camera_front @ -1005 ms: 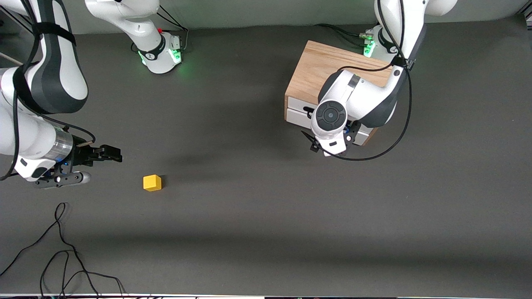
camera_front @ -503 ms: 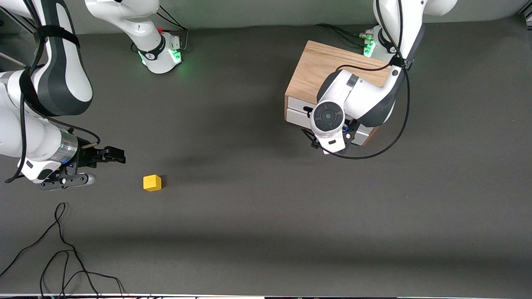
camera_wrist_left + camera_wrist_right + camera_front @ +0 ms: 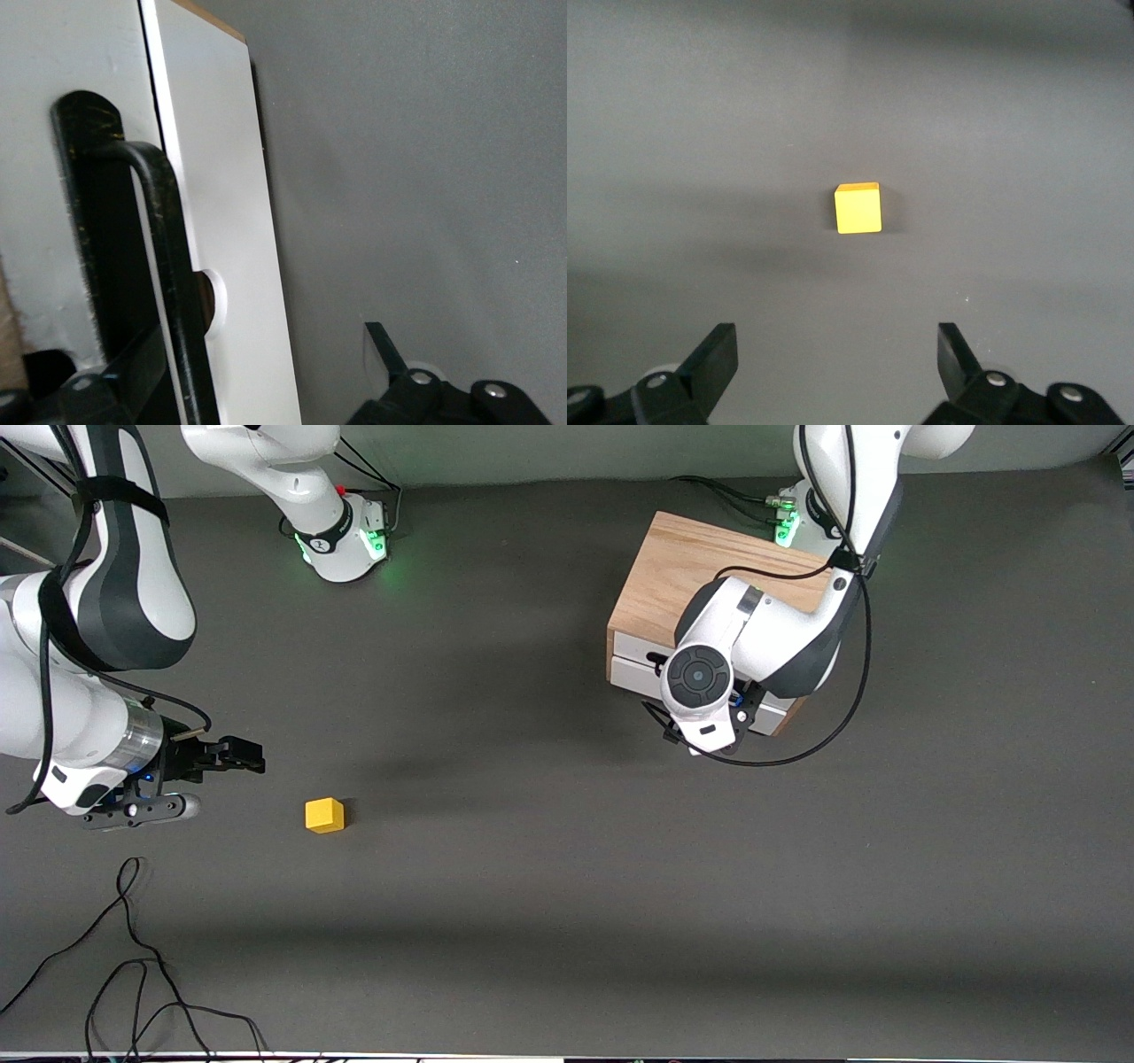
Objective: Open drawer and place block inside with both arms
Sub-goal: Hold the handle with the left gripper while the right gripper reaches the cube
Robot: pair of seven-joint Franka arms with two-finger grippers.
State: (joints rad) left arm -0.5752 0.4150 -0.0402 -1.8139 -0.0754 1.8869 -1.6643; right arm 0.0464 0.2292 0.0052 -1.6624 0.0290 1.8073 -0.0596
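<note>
I see the table (image 3: 549,921), a dark grey mat, carrying everything in the scene.

The left arm (image 3: 780,638) reaches from its base down over the cabinet (image 3: 673,576), a light oak box standing toward the left arm's end of the table. Its wrist covers part of the cabinet's front.

The right arm (image 3: 80,655) reaches toward the front camera at the right arm's end of the table.

The drawer (image 3: 633,673) sits in the cabinet front with its white panel flush; I read it as closed. In the left wrist view, the drawer's black bar handle (image 3: 164,266) runs across the white panel.

The left gripper (image 3: 709,740) is in front of the drawer, at the handle. In the left wrist view, one finger (image 3: 133,372) lies at the handle and the other (image 3: 385,350) stands apart from it over the mat, so the jaws are spread and grip nothing.

The right gripper (image 3: 235,755) hovers over the mat near the block, pointing toward it. Its jaws stand wide and hold nothing.

A loose black cable (image 3: 133,957) lies on the mat, nearer to the front camera than the right gripper.

The block (image 3: 324,815), a yellow cube, rests on the mat, apart from the right gripper and well apart from the cabinet.
</note>
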